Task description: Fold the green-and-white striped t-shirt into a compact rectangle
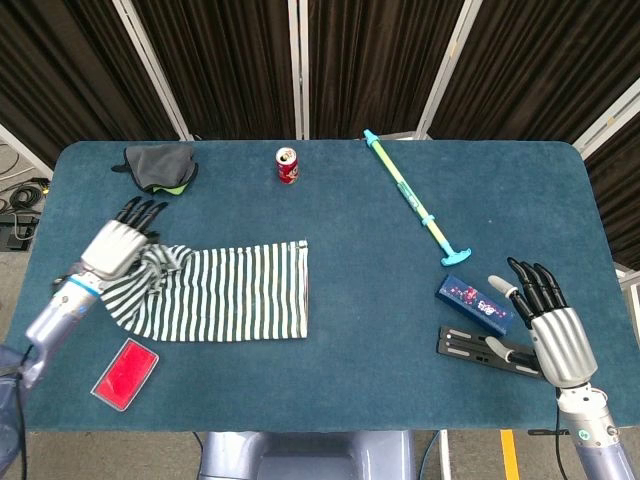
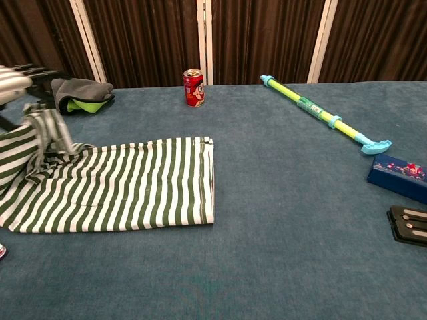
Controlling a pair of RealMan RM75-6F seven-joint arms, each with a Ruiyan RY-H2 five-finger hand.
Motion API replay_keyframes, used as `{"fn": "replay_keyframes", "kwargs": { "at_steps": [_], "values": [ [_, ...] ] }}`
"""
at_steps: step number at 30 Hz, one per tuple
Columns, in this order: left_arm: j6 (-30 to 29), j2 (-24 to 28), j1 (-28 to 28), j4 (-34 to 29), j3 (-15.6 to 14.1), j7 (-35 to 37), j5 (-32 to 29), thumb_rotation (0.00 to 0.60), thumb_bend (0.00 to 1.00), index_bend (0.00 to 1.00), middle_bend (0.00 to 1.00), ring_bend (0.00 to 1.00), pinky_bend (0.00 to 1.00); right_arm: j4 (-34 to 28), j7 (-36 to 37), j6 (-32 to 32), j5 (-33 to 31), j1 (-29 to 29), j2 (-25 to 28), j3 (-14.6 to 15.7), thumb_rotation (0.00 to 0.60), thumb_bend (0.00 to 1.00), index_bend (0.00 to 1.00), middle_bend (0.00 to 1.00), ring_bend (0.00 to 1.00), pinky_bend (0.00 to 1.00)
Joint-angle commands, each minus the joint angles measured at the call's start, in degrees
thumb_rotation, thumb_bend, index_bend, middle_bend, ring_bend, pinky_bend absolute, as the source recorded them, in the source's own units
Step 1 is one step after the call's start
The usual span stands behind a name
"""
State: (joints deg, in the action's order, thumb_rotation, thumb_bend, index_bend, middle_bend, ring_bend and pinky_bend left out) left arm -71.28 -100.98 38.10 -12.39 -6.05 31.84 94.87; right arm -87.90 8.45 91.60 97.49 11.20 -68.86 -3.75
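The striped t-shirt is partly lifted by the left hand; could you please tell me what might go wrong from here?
The left hand holds only the bunched end of the striped t-shirt, so the fold may land crooked or wrinkled. The right hand hovers far off by the black case, so nothing pins the shirt's free edge, and it may slide across the table. The red card lies close to the shirt's near corner and could be dragged.

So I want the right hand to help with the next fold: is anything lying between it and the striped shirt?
Mostly bare table. The blue box and black case lie just inward of the right hand, toward the striped shirt, so it would pass over them. The left hand already holds the shirt's far end.
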Motion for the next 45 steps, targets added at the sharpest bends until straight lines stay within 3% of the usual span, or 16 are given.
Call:
{"fn": "replay_keyframes", "kwargs": {
  "at_steps": [1,27,45],
  "values": [
    [-1.2,-2.1,2.7,-1.7,0.6,-0.8,0.4,0.600,0.61,0.88,0.00,0.00,0.00,0.0,0.2,0.1,-0.1,0.0,0.1,-0.1,0.600,0.00,0.23,0.00,0.00,0.00],
    [2.6,-9.8,12.1,-5.1,0.6,-6.3,2.3,0.600,0.61,0.88,0.00,0.00,0.00,0.9,1.6,-0.4,-1.6,0.0,0.3,-0.7,0.600,0.00,0.23,0.00,0.00,0.00],
    [10.1,-13.6,16.5,-5.2,3.5,-10.8,-0.8,0.600,0.60,0.88,0.00,0.00,0.00,1.1,2.3,-0.3,-2.1,0.0,0.5,-1.1,0.600,0.00,0.23,0.00,0.00,0.00]
  ]
}}
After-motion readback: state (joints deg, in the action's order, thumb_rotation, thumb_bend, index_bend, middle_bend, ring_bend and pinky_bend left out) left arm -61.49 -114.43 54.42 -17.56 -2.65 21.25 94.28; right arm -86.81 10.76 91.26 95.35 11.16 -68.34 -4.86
